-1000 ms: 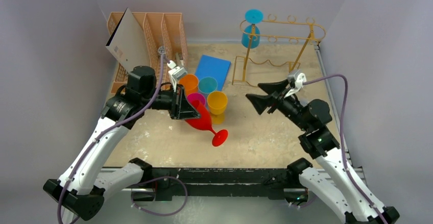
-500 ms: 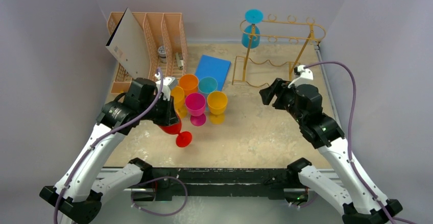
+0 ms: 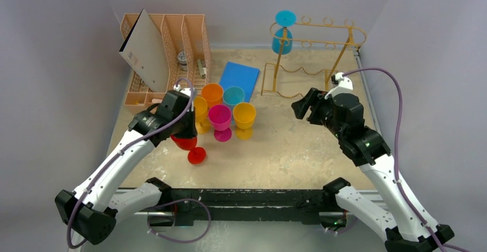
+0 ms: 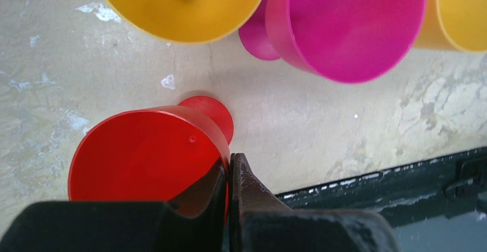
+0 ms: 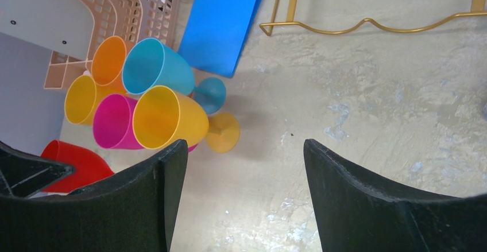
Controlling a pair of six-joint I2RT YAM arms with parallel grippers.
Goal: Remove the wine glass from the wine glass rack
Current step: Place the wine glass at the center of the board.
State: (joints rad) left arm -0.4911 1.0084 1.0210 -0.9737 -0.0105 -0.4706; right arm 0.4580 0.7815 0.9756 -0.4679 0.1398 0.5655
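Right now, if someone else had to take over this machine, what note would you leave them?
Left gripper: shut on the rim of the red wine glass, which is tilted low over the table beside five standing glasses.
Right gripper: open and empty, right of that cluster.
Wine glass rack: back right; one blue glass hangs upside down at its left end.
Done: the red glass is off the rack.
Left: stand it up and release; the blue glass probably comes next.
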